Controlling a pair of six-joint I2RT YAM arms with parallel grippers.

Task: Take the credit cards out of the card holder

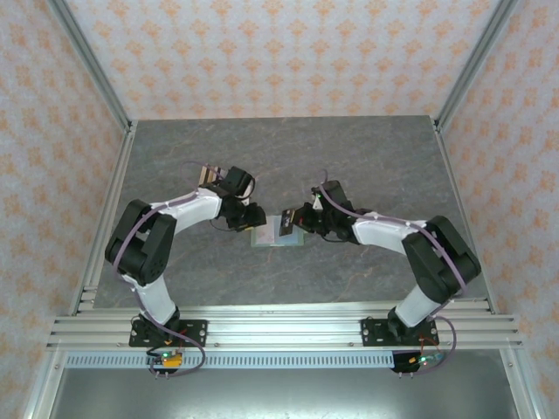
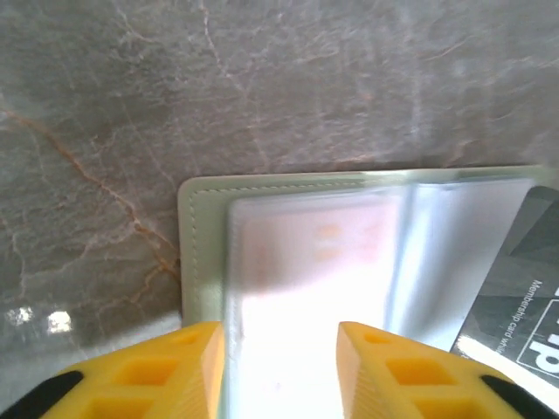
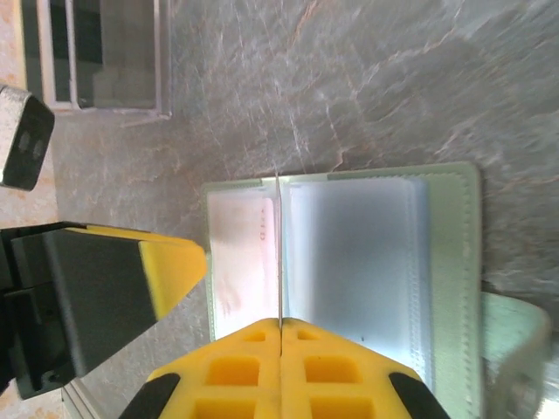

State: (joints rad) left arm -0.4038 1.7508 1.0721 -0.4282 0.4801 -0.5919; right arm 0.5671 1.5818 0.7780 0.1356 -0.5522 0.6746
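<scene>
The card holder (image 1: 278, 232) lies open at the middle of the surface (image 1: 367, 166), the dark card (image 3: 278, 227) pinched by the closed right pincer (image 3: 280, 327), while the open left pincer (image 2: 279, 336) probably must next grip the dark credit card (image 2: 515, 297).

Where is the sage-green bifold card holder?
In the top view, the sage-green bifold card holder lies open on the table, between the left gripper and the right gripper.

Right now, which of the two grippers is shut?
The right gripper: its fingertips are pressed together on the thin dark card. On the left gripper the fingers stand apart above the card holder.
</scene>
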